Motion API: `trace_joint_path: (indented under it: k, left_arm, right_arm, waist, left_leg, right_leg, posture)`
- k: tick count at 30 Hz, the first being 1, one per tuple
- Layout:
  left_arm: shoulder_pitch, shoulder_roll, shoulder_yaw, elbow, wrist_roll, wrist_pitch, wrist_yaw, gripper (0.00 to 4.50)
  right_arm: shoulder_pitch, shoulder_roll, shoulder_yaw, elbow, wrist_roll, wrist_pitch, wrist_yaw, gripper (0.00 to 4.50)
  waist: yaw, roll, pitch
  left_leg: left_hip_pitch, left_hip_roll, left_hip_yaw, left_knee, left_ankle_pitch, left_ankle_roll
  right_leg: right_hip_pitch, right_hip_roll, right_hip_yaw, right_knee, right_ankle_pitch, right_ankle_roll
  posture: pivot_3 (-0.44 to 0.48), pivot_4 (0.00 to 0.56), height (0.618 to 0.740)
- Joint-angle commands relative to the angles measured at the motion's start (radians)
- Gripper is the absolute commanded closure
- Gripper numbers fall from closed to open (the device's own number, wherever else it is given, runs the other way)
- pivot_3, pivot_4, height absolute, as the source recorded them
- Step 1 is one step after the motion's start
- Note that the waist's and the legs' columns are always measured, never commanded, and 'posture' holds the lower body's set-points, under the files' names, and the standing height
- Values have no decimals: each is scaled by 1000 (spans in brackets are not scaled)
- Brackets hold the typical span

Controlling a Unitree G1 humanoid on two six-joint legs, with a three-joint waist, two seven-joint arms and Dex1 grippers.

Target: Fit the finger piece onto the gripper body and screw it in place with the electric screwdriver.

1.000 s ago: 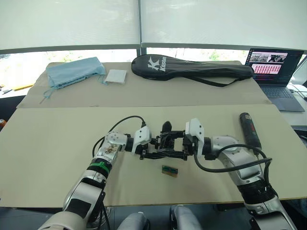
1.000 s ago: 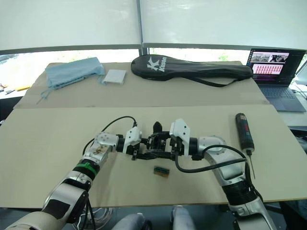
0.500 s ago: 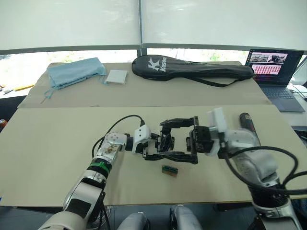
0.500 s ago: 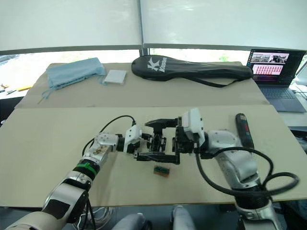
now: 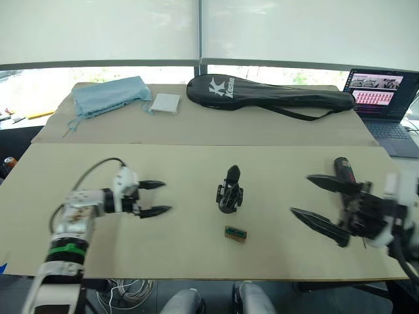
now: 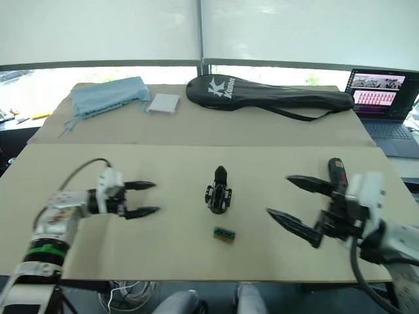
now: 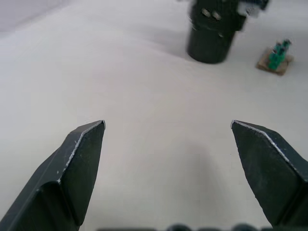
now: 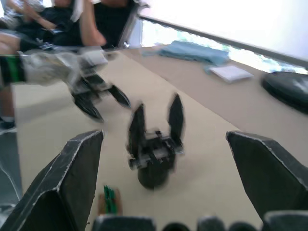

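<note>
Gripper body [image 5: 230, 192] stands alone on its round base mid-worktop [image 5: 183, 170], two black fingers pointing up, so the finger piece appears seated on it; the right wrist view shows both prongs, though whether it is screwed down cannot be told. Left hand [image 5: 156, 198] sits low over the worktop well to the body's left, fingers apart, holding nothing. Right hand [image 6: 296, 203] is well to the body's right, fingers spread wide, also holding nothing. Screwdriver [image 5: 342, 169] lies on the worktop just behind the right hand, untouched. A small green part on a tan block [image 5: 234, 233] rests near the body, on the robot's side of it. At the far edge: blue cloth [image 5: 108, 95], white pad [image 5: 164, 103], black racket bag [image 5: 268, 93], open laptop [image 5: 386, 101].
</note>
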Motion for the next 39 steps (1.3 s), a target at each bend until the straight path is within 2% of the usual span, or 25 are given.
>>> trace_joint_path:
  k: [1, 6, 9, 12, 15, 17, 19, 22, 24, 27, 29, 31, 34, 39]
  left_arm:
    - [14, -13, 44, -96, -57, 68, 59, 76]
    - [55, 15, 100, -247, -136, 191, 102, 76]
    - [75, 21, 114, -309, -191, 264, 103, 76]
    - [79, 26, 101, -365, -241, 332, 77, 76]
    - [62, 20, 79, -418, -269, 384, 72, 76]
    - [43, 5, 67, -439, -274, 391, 81, 76]
    - [15, -18, 52, -452, -278, 389, 88, 76]
    - [-25, -63, 30, -453, -274, 369, 99, 76]
    - [-45, -83, 18, -458, -273, 369, 107, 76]
    - [-60, -100, 7, -476, -277, 373, 115, 76]
    - [-62, -101, 3, -484, -275, 372, 119, 76]
    - [-60, -102, 3, -489, -275, 372, 123, 76]
    - [-37, -107, 27, -529, -324, 405, 140, 76]
    - [-9, -106, 23, -580, -344, 420, 159, 76]
  right_arm:
    - [129, 59, -114, -31, -32, -83, 27, 0]
    - [313, 248, -217, -4, -81, -232, 1, 0]
    - [390, 340, -232, 13, -84, -293, -13, 0]
    - [421, 360, -219, 29, -105, -322, -25, 0]
    - [362, 292, -221, 27, -96, -262, -122, 0]
    - [306, 207, -219, 31, -73, -165, -208, 0]
    - [254, 53, -196, 69, -96, 39, -313, 0]
    - [175, -144, -129, 143, -128, 223, -346, 0]
    - [77, -220, -87, 208, -97, 297, -354, 0]
    - [-163, -308, 9, 373, -51, 485, -412, 0]
    - [-311, -328, 59, 469, 2, 644, -436, 0]
    - [-386, -346, 110, 513, -11, 696, -440, 0]
    - [-487, -356, 252, 607, -141, 660, -483, 0]
    - [-579, -299, 363, 715, -263, 567, -511, 0]
  waist:
    - [3, 2, -1]
    - [-2, 2, 0]
    - [-12, 3, 0]
    - [-22, 4, 0]
    - [-33, 4, 0]
    - [-34, 4, 0]
    - [-34, 5, 1]
    - [-26, 4, 1]
    - [-21, 3, 1]
    - [-24, 3, 2]
    - [-25, 2, 3]
    - [-25, 2, 3]
    - [-23, 2, 3]
    - [-20, 3, 2]
  left_leg:
    - [1, 0, 0, 0, 0, 0]
    - [5, -1, 1, -1, -2, 2]
    - [6, 0, 1, -3, -4, -4]
    - [8, -1, 2, -3, -4, -6]
    - [8, -1, 3, -3, -5, -8]
    - [9, -1, 4, -3, -5, -8]
    - [9, -1, 4, -3, -5, -9]
    - [7, 0, 5, -3, -4, -9]
    - [6, 0, 4, -3, -2, -5]
    - [5, 1, 4, -3, 0, -2]
    - [5, 0, 5, -2, 0, -1]
    - [4, 1, 5, -3, -1, -1]
    - [3, 2, 5, -3, 0, -1]
    - [0, 0, 5, 0, -1, 0]
  right_leg:
    - [1, 0, 0, 0, 0, 0]
    - [4, 0, 3, 0, -1, 3]
    - [3, 1, 3, 1, -2, 2]
    - [5, 0, 3, 1, -2, 2]
    - [5, 1, 2, 2, -2, 2]
    - [4, 1, 2, 2, -2, 2]
    - [4, 0, 2, 2, -2, 2]
    - [4, -1, 4, 1, -1, 1]
    - [3, -1, 4, 1, -1, 1]
    - [3, -1, 4, 0, -1, 0]
    - [3, -2, 6, 0, -1, 1]
    - [3, -2, 5, 0, -1, 1]
    - [1, -1, 4, 0, -1, 0]
    - [0, -2, 4, -1, 0, 1]
  posture:
    - [0, 150, 740]
    - [0, 150, 740]
    - [0, 150, 740]
    - [0, 150, 740]
    - [0, 150, 740]
    - [0, 150, 740]
    - [0, 150, 740]
    - [0, 150, 740]
    - [0, 150, 740]
    - [0, 150, 740]
    - [0, 150, 740]
    - [0, 150, 740]
    - [0, 150, 740]
    - [0, 150, 740]
